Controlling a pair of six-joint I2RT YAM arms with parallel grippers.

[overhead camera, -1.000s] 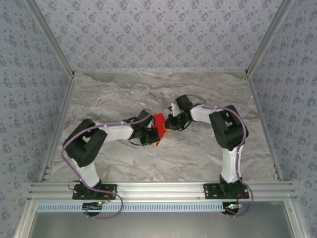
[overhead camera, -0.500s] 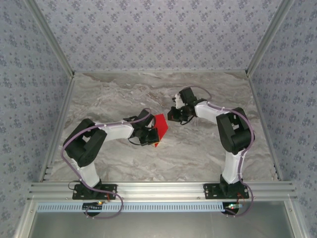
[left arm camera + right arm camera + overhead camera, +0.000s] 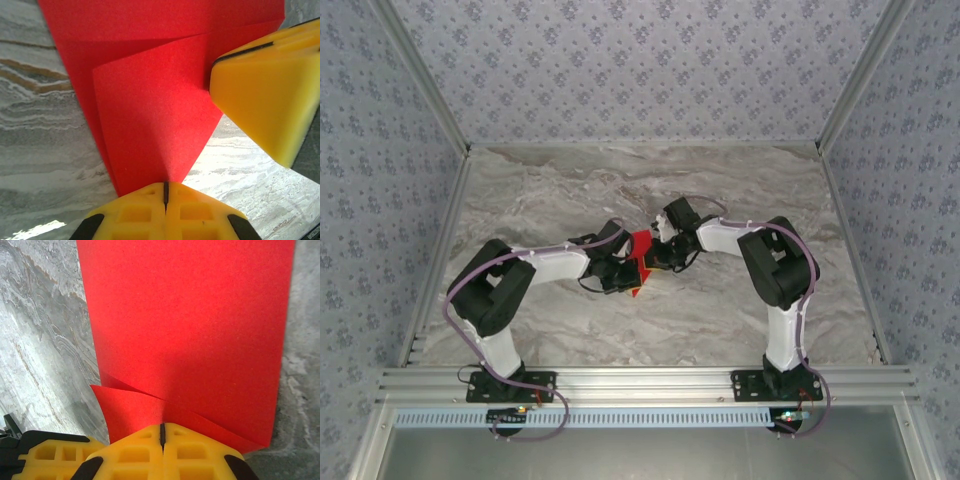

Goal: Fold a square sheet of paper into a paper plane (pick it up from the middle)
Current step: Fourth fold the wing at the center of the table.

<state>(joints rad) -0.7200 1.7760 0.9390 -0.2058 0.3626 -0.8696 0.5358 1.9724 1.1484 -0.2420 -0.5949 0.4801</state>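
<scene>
**Both grippers closed on the folded red paper at mid-table**

From above, the paper (image 3: 642, 245) sits near the middle of the marble table (image 3: 740, 185), between the two wrists. Little of it can be seen there. One red patch shows between the grippers and a small red tip pokes out below them, while the rest is covered by the black wrists. Its outline cannot be read from this view, nor can either pair of jaws.

The left gripper (image 3: 165, 192) has its yellow fingers pressed together with only a thin dark seam between them. The narrowing end of the paper runs straight into that seam, so it is pinching the paper. This view shows layered flaps with a slanted fold edge, and the top of the sheet is cut off by the frame. A yellow finger of the right gripper (image 3: 260, 95) covers the paper's right edge, with the part beneath it hidden.

In its own wrist view, the right gripper (image 3: 161, 432) is also pressed together on the paper, whose near edge disappears under the fingertips. A broad flat red panel runs up out of frame, and a small overlapping flap shows just above the fingers. A yellow lattice block at lower left looks like the left gripper's finger, but it is cropped too hard to be sure. Whether the paper rests on the table or is lifted off it cannot be told.
</scene>
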